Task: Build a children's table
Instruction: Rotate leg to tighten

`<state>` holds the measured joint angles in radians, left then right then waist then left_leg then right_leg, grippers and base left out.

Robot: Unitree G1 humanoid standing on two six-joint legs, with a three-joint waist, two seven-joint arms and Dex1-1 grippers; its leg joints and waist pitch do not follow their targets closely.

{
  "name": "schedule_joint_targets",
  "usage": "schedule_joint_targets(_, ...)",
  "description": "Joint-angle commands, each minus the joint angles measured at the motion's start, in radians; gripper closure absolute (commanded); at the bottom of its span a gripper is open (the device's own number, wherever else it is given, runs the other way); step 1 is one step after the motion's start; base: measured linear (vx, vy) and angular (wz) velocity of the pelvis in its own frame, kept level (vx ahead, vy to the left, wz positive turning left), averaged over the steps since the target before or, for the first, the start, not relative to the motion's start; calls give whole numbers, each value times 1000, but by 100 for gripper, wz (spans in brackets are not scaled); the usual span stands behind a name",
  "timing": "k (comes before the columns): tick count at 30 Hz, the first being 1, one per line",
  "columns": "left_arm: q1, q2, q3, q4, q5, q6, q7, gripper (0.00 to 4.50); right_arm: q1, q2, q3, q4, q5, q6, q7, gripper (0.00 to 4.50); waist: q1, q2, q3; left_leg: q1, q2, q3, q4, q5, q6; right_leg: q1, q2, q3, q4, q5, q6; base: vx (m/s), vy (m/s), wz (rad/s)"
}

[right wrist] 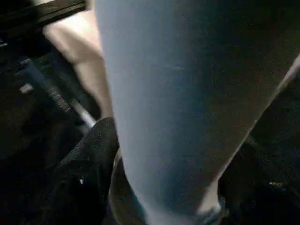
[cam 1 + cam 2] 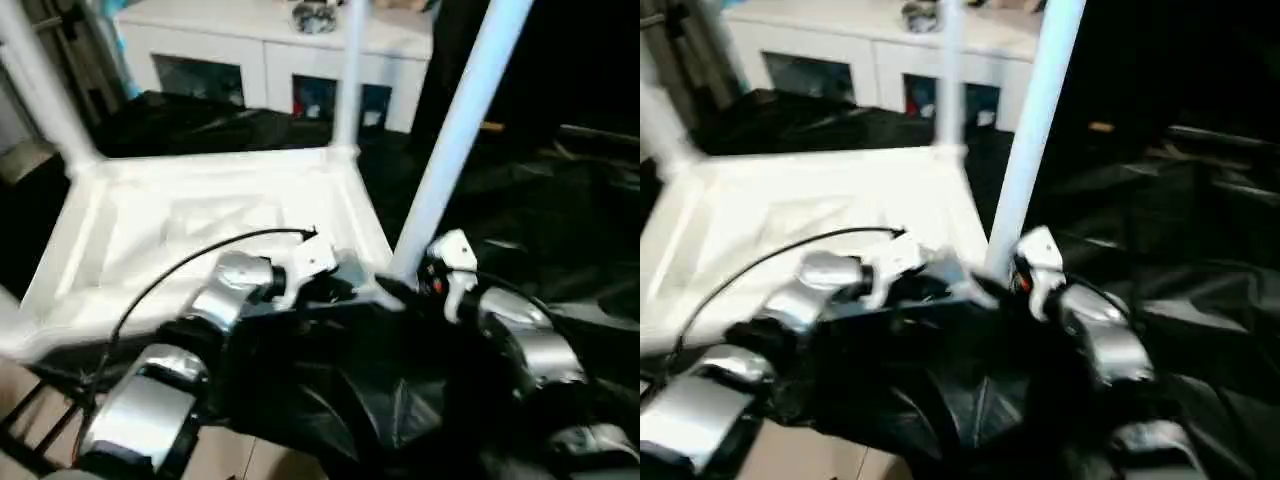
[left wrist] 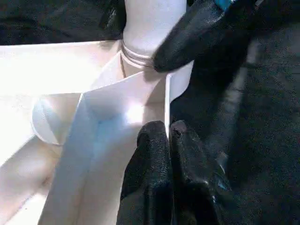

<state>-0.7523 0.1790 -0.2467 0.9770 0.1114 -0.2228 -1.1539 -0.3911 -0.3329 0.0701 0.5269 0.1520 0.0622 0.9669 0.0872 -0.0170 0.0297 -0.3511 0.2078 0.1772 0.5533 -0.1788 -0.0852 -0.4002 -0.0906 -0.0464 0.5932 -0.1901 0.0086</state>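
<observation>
Smooth white plastic tabletop [image 2: 200,225]; legs [image 2: 455,130]

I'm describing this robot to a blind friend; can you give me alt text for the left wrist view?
The left gripper, its two black fingers shut, pinches a thin white rim of the upturned tabletop near a corner socket. A white leg stands in that socket, and a black finger of the right gripper touches its base.

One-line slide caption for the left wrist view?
Left gripper pinches the upturned tabletop's rim beside the corner socket where a leg is seated, a right gripper finger against its base.

Upturned white tabletop [image 2: 200,230], legs [image 2: 455,130] upright
</observation>
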Motion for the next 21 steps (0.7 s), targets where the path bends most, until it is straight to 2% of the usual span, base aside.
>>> schedule_joint_targets(1, 13, -23, -20, -12, -28, -16, -52, 450, 39, -2, 123, -50, 24, 54, 179, 137, 5, -7, -47, -2, 22, 9, -47, -167, 111, 55, -37, 27, -55, -6, -274, 0, 0, 0)
schedule_joint_targets(2, 14, -14, -19, -14, -30, -19, -77, 450, 48, -23, 135, -69, 32, 74, 231, 137, 6, -11, -44, -2, 24, 10, -48, -188, 108, 53, -39, 27, -57, -33, -274, 0, 0, 0)
schedule_joint_targets(4, 14, -6, -18, -15, -33, -22, -104, 450, 56, -44, 149, -85, 39, 92, 280, 137, 11, -10, -44, 0, 24, 10, -49, -205, 105, 54, -41, 28, -59, -68, -268, 0, 0, 0)
schedule_joint_targets(5, 15, 4, -19, -17, -35, -18, -135, 450, 63, -63, 166, -94, 40, 102, 322, 152, 12, -9, -42, 0, 26, 9, -51, -223, 99, 52, -43, 28, -63, -103, -263, 0, 0, 0)
schedule_joint_targets(8, 11, 14, -22, -15, -38, -16, -166, 450, 70, -82, 187, -96, 28, 93, 357, 171, 18, -12, -39, 1, 27, 8, -56, -257, 68, 48, -47, 31, -71, -207, -235, 0, 0, 0)
schedule_joint_targets(11, 6, 21, -24, -9, -38, -20, -184, 450, 71, -82, 195, -76, 16, 91, 373, 184, 21, -13, -40, 2, 26, 7, -57, -256, 57, 47, -47, 31, -72, -224, -223, 0, 0, 0)
schedule_joint_targets(15, 4, 22, -18, -3, -38, -20, -190, 450, 71, -69, 188, -43, 20, 88, 376, 206, 21, -15, -42, -1, 25, 8, -55, -228, 58, 48, -45, 30, -67, -177, -229, 0, 0, 0)
schedule_joint_targets(16, 4, 22, -17, -3, -38, -20, -189, 450, 72, -68, 187, -44, 21, 90, 377, 206, 22, -10, -42, 0, 25, 7, -55, -228, 58, 48, -46, 30, -67, -177, -230, 0, 0, 0)
schedule_joint_targets(21, 4, 11, -10, -2, -35, -9, -138, 450, 68, -34, 145, -1, 45, 90, 343, 207, 22, -9, -41, 1, 25, 7, -57, -250, 50, 48, -45, 30, -71, -206, -229, 0, 0, 0)
